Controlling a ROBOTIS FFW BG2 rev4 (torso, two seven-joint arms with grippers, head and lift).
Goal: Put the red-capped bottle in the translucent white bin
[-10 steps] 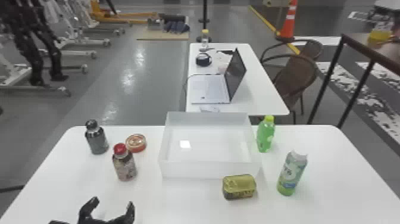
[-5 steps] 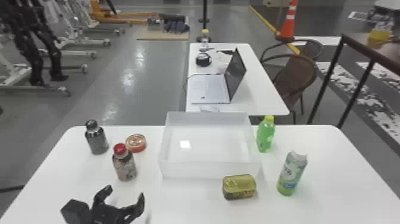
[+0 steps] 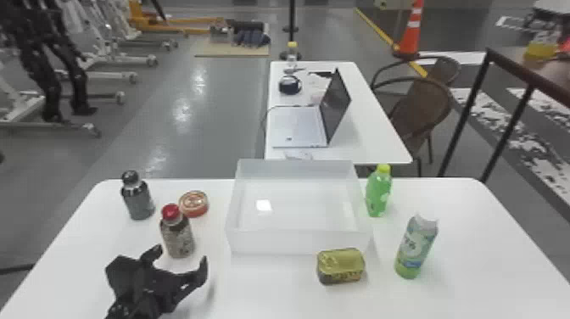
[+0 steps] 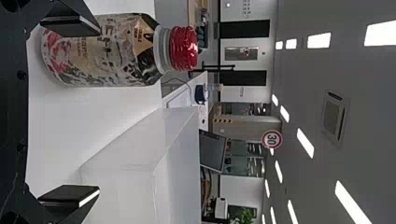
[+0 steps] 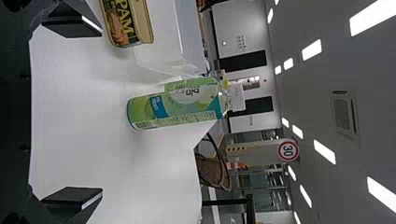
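White table (image 3: 487, 246) takes up the foreground, smooth top w/ rounded corners; 2nd table (image 3: 369, 127) stands beyond the bin, w/ an open laptop (image 3: 299, 127) on it; wicker chair (image 3: 424, 106) is beyond the bin too, off to the right.

The translucent white bin (image 3: 297, 244) is a frosted, straight-sided box, open on top, glare patch on its floor; left gripper (image 3: 180, 256) is nr the table, to the left of & in front of the bin, black fingers (image 4: 74, 25) spread wide, nothing gripped; one finger overlaps the red-capped bottle in its wrist view, can't tell if they touch; right gripper (image 5: 101, 113) is also wide open & empty, on the bin's right side.

Tall pale-green bottle (image 3: 415, 250), white cap, glossy wrap, stands right of the bin & nearer the robot; green bottle (image 3: 378, 195), yellow-green cap, is just beside the bin's right wall; dark bottle (image 3: 139, 201), rounded black cap, is farthest left of the bin.

Red-capped bottle (image 3: 177, 239) is upright on the table, outside the bin, off its front left; ridged red cap, pale neck ring, dark shoulders, busy beige & grey label w/ reddish patch nr the base.

Rectangular can (image 3: 341, 265), rounded corners, shiny gold lid, is in front of the bin, toward its right corner; flat round red tin (image 3: 194, 203) is left of the bin.
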